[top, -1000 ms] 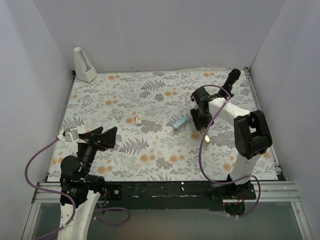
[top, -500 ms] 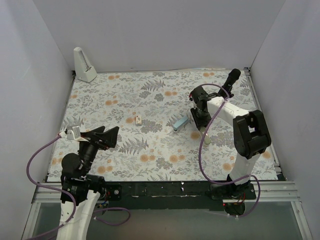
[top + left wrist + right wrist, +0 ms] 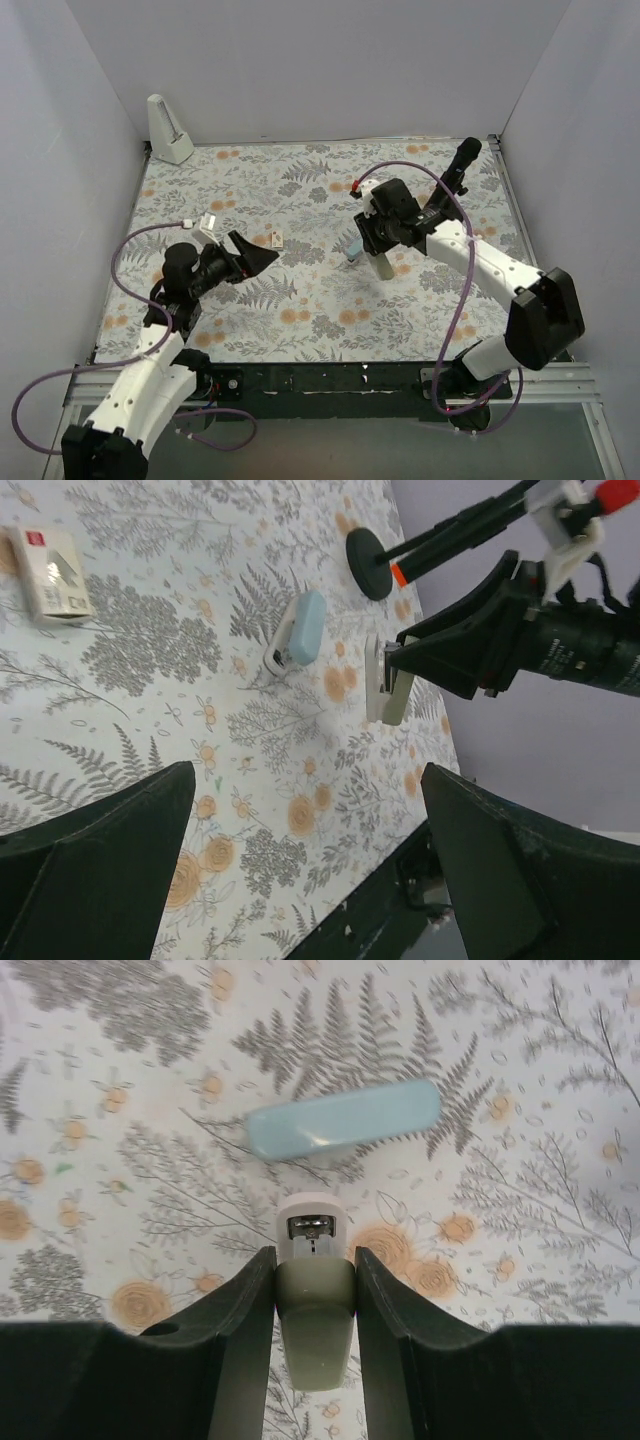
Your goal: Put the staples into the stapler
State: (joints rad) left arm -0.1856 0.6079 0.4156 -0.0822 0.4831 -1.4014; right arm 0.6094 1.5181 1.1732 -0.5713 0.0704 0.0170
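**Desk:** While you are watching the overhead view, what is the right arm doing?

**Me:** I am seeing the right pincer [image 3: 313,1260] clamping the olive stapler [image 3: 315,1332] between both fingers. The stapler's white-capped end is sticking out past the fingertips, with a bit of metal showing inside it. I am not able to tell whether that end is touching the surface [image 3: 300,190].

**Desk:** Where is the light blue thing lying?

**Me:** The light blue thing is lying on the floral surface a little right of centre in the overhead frame, just left of the stapler. Neither finger is touching it. On the right wrist camera it is sitting just above the stapler's tip.

**Desk:** And the staples?

**Me:** The box of staples [image 3: 277,238] is lying left of centre, well apart from the stapler and between the two arms.

**Desk:** The left side?

**Me:** The left pincer [image 3: 252,252] is hanging with its jaws spread wide and nothing between them, just lower left of the box. On its own camera I am getting the box at the upper left of the frame.
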